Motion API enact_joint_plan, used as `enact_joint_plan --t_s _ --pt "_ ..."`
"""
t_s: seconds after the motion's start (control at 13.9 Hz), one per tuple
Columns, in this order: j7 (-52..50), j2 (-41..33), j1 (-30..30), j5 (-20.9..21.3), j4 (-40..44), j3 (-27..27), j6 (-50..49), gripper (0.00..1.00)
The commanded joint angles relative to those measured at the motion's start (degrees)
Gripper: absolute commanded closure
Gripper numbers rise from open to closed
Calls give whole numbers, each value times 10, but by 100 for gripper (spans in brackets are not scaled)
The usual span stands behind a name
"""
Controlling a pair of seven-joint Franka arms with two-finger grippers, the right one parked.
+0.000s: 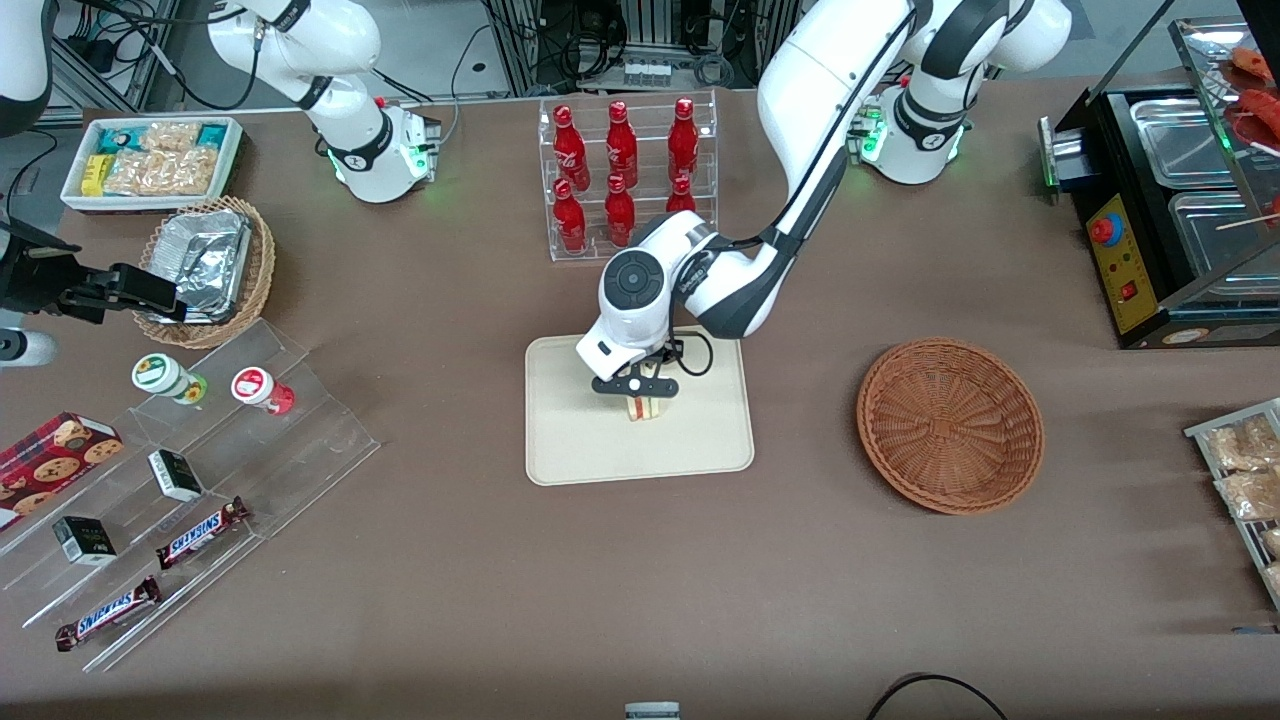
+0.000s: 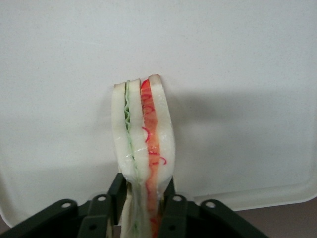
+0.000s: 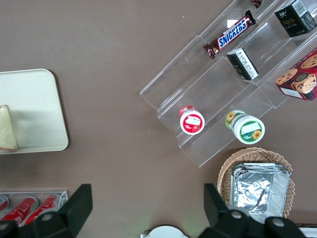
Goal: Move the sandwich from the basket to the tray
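The sandwich (image 1: 646, 408) is a pale bread wedge with green and red filling (image 2: 143, 134), held on edge over the middle of the cream tray (image 1: 570, 440). My left gripper (image 1: 637, 386) is shut on it, its black fingers (image 2: 117, 191) pinching both bread faces. I cannot tell whether the wedge touches the tray (image 2: 237, 59) or hangs just above it. The right wrist view shows the sandwich (image 3: 7, 130) within the tray's (image 3: 39, 99) rim. The reddish-brown wicker basket (image 1: 950, 425) sits empty beside the tray, toward the working arm's end.
A clear rack of red bottles (image 1: 625, 175) stands farther from the front camera than the tray, under the arm. Toward the parked arm's end are an acrylic step stand (image 1: 190, 480) with snacks, a tan basket with foil (image 1: 205, 265) and a white snack bin (image 1: 150, 160).
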Motion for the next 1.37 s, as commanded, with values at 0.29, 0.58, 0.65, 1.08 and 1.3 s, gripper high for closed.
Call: enact_joint_plan --t_s 0.29,0.58,0.65,1.08,1.3 --pt "-36 -44 0 9 19 20 -37 0" --pt "-100 -159 9 9 16 84 -139 0" --pt "-97 -186 9 10 14 103 -178 0" --pt "0 -280 81 10 3 132 -288 0" --pt "90 -318 132 10 -2 132 -341 0"
